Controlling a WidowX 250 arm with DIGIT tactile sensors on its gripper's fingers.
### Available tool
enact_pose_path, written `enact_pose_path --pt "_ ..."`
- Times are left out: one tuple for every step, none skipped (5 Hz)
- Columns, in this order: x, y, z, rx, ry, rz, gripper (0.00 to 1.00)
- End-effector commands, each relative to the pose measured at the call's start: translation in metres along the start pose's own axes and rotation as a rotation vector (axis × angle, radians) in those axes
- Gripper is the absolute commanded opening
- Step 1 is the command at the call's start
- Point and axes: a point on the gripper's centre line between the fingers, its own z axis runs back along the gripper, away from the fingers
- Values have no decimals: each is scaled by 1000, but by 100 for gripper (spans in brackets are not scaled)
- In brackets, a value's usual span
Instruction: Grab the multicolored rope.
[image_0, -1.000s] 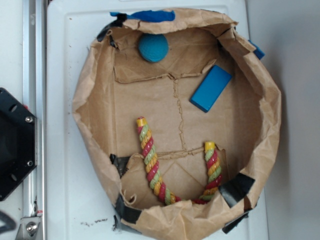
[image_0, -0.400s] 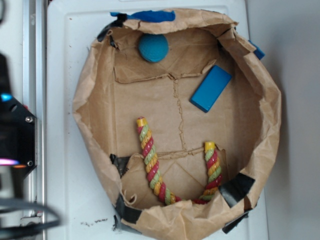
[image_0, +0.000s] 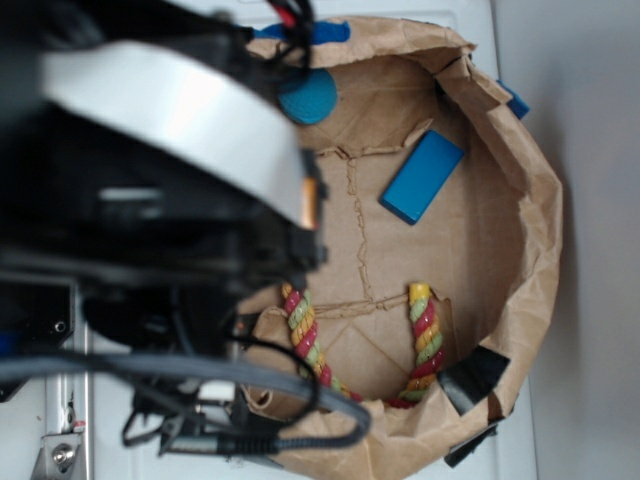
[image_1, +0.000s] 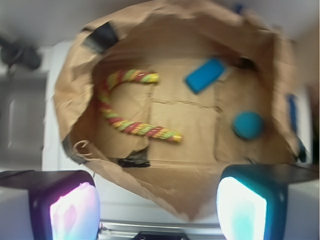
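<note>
The multicolored rope (image_0: 427, 340) lies in a U on the floor of a brown paper bag, red, yellow and green strands twisted, with a yellow cap on its right end. My arm (image_0: 170, 200) hangs blurred over the bag's left side and hides the top of the rope's left leg (image_0: 303, 330). In the wrist view the rope (image_1: 135, 127) lies at the left of the bag's floor, well above my gripper (image_1: 157, 210). The gripper is open, its two fingers wide apart with nothing between them, and sits over the bag's near rim.
The paper bag's crumpled rim (image_0: 530, 240) (image_1: 70, 85) rings everything. Inside lie a blue block (image_0: 422, 176) (image_1: 205, 75) and a blue ball (image_0: 312, 98) (image_1: 248, 125). Black tape patches (image_0: 470, 375) hold the rim. The bag rests on a white surface (image_0: 590, 300).
My arm has swung in from the left edge and now covers the bag's left half and the rope's upper left end. The rope, block and ball have not moved.
</note>
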Motion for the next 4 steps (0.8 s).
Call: enact_pose_path --pt "5 -1 12 10 -53 1 100" --pt "5 -1 12 10 -53 1 100" --pt "42 34 -39 82 -68 -81 100" --pt "55 46 -63 119 -53 -131 100"
